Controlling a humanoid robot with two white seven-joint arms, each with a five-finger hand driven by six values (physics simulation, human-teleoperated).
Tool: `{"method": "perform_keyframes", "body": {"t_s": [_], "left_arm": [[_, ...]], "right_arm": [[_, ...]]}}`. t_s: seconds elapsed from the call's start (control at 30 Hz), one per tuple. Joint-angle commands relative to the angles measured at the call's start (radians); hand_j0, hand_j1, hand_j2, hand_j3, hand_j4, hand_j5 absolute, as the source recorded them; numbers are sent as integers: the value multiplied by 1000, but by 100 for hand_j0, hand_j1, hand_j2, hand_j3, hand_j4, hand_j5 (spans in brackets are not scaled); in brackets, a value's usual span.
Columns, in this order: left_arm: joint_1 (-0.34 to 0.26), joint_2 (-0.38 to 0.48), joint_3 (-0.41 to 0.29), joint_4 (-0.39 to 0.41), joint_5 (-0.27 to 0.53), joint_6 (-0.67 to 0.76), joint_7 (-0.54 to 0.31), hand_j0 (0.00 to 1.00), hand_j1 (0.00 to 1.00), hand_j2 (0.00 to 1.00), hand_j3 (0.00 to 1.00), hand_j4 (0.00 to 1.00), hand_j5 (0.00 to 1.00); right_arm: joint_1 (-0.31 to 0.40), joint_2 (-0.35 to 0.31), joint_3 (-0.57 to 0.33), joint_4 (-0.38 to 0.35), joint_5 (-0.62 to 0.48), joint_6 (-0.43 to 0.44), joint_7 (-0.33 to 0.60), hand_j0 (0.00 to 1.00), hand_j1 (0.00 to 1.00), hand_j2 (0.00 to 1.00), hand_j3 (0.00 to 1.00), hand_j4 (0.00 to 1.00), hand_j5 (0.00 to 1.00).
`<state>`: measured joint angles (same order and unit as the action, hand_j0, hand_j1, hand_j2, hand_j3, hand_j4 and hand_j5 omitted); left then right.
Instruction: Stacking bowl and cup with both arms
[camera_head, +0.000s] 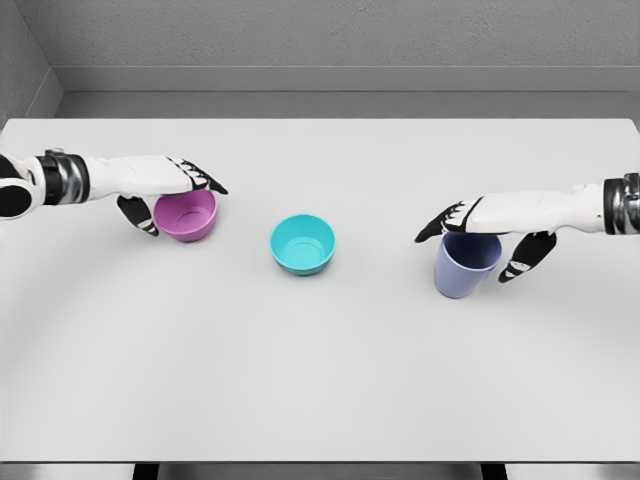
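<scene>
Purple plastic shows first on the left: the purple bowl (187, 215) sits upright on the white table (320, 380), and the left hand (165, 195) reaches in over its far rim. Fingers (205, 180) lie across the top of the rim while the thumb drops down the outer wall, so the hand looks wrapped about the bowl's edge, though whether it is squeezing firmly cannot be told from this view. The bowl appears to rest on the table rather than hang in the air.

Between the two arms stands the teal bowl (303, 243), upright, untouched and well apart from both hands.

On the right, the lavender cup (465, 265) stands upright with its mouth up. The right hand (490, 235) covers its rim, fingers pointing toward the middle of the table and the thumb hooked down at the cup's far-right side; it seems to be open around the cup, which also looks to be on the surface.

Judging by this, nothing is stacked yet. Both hands look roughly in place; lifting, carrying toward the centre bowl and nesting the pieces all remain.
</scene>
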<state>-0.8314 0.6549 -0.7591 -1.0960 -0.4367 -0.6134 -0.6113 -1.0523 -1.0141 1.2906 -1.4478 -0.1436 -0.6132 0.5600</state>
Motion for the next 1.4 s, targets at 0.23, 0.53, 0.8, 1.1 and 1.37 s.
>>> {"method": "perform_keyframes", "body": {"t_s": [0.23,0.53,0.8,1.1,1.37], "left_arm": [[2,-8,0,7,-2,3,0,100,100,100,100,100,100],[9,-8,-2,12,-4,3,0,95,95,95,95,95,95],[15,-8,-2,10,-4,3,0,78,78,78,78,78,78],[17,-6,0,-2,-1,3,0,70,70,70,70,70,70],[17,8,7,-111,12,3,0,69,69,69,69,69,69]], "right_arm": [[-2,-3,-4,1,-7,2,5,100,100,100,100,100,100],[0,-1,-5,1,-7,2,18,100,100,100,100,100,100],[0,-3,-7,0,-7,2,20,100,100,100,100,100,100],[0,-3,-8,0,-7,2,20,100,100,100,100,100,100],[-2,-3,-10,-2,-7,2,20,100,100,100,100,100,100]]}}
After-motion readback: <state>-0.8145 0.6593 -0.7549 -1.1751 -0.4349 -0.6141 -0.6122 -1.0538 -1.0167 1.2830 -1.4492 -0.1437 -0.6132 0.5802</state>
